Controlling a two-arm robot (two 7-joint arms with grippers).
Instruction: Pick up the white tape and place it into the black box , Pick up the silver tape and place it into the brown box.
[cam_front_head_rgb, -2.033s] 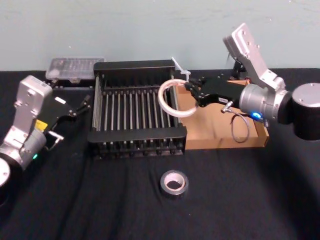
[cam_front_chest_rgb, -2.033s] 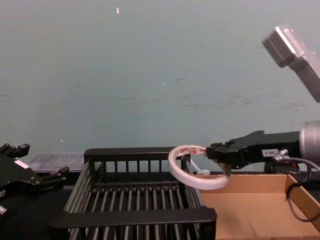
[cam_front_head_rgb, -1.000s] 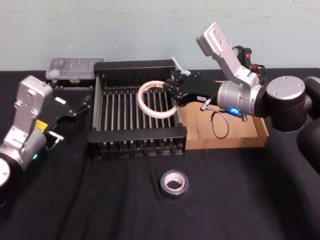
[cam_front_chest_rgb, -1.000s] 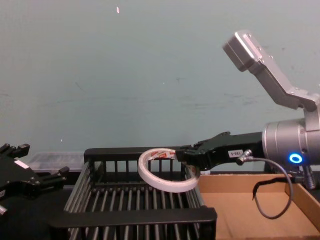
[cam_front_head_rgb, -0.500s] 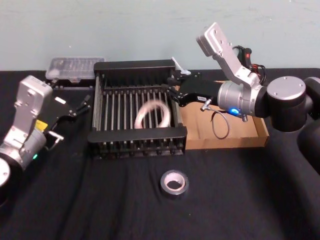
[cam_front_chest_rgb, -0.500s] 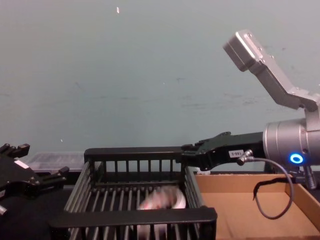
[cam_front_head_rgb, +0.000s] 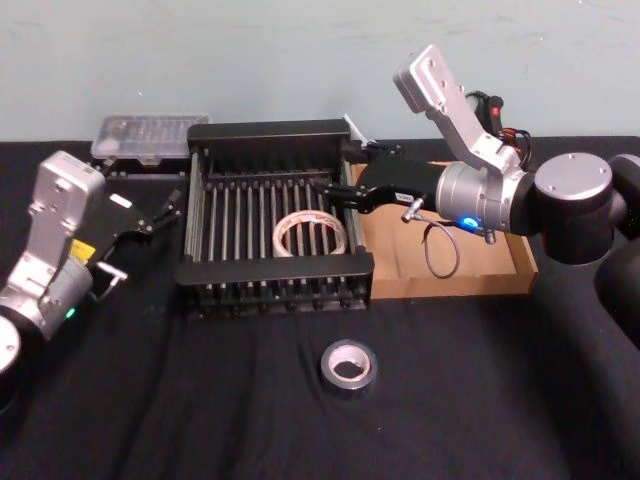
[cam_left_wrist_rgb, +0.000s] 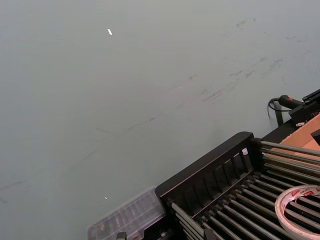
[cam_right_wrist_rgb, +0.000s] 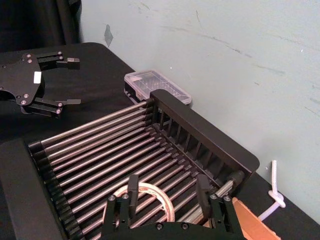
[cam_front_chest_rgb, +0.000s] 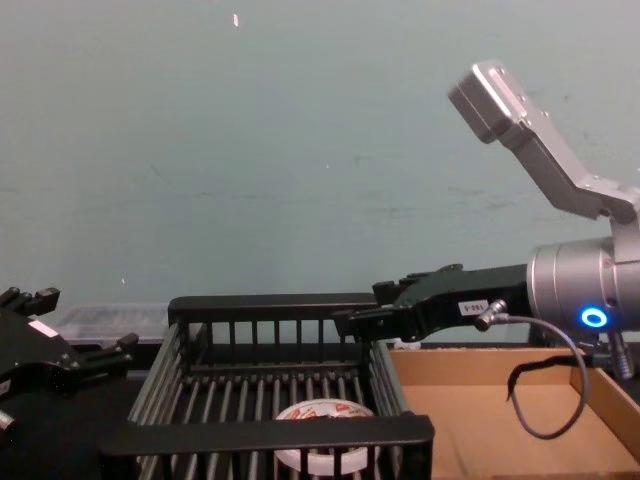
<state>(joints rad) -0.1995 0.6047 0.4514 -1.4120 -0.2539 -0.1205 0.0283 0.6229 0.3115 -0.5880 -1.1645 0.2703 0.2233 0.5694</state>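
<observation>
White tape (cam_front_head_rgb: 310, 232) is down, lying flat on the bars inside the black box (cam_front_head_rgb: 270, 134), toward its right side, red print showing. Your right pincer (cam_front_head_rgb: 345, 177) hangs just above that box's right rim, fingers spread and holding nothing, with the brown box (cam_front_head_rgb: 505, 285) sitting empty right beside it under the arm. First half looks done, I'd say. Now the silver tape (cam_front_head_rgb: 348, 368) waits flat on the black tabletop (cam_front_head_rgb: 200, 400), in front of both boxes and well apart from the pincer. For a clean pick, lift clear of the black rim first, then swing forward and come straight down over the roll, one finger inside the pale centre and one outside the wall. Keep the fingers wide until you're low. Your left pincer (cam_front_head_rgb: 160, 212) sits parked left of the black box, fingers spread, near a clear plastic case (cam_front_head_rgb: 148, 134).
</observation>
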